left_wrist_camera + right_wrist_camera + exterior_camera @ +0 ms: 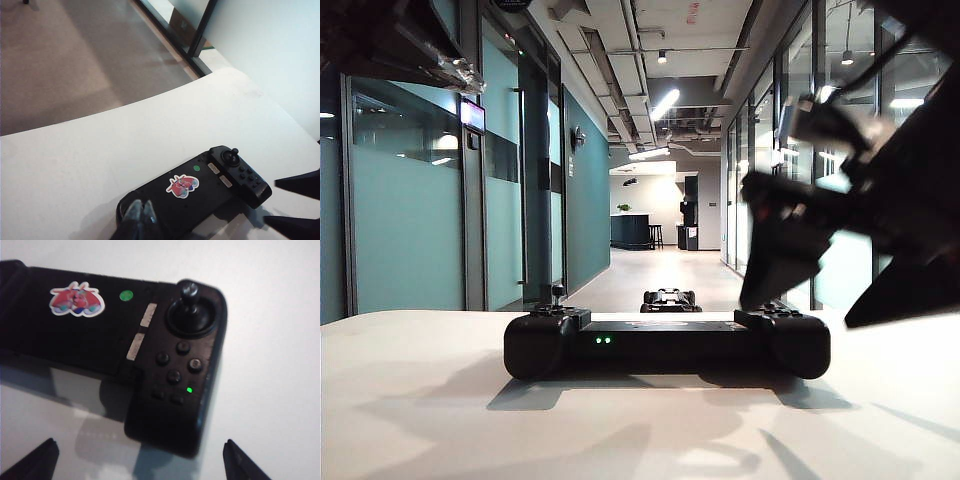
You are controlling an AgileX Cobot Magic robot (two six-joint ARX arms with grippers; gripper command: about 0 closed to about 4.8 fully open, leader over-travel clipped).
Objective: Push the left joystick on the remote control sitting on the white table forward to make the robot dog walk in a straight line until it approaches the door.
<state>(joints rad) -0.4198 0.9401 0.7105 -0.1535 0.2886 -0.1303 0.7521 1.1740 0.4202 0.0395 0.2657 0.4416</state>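
White bench (410,400) fills the foreground of the exterior view, and the remote control (666,344) sits at centre frame, green lights on. Left joystick (557,294) stands up at its left end; the robot dog (668,299) waits beyond on the corridor floor, mid-frame. Right pincer (137,460), fingers spread wide, hovers over the controller's other end, while the left pincer (141,216), fingers pressed together and holding nothing, hangs well above the left grip. Best play: a steady, straight forward nudge on that left stick, no sideways drift. Which door is the target isn't clear.
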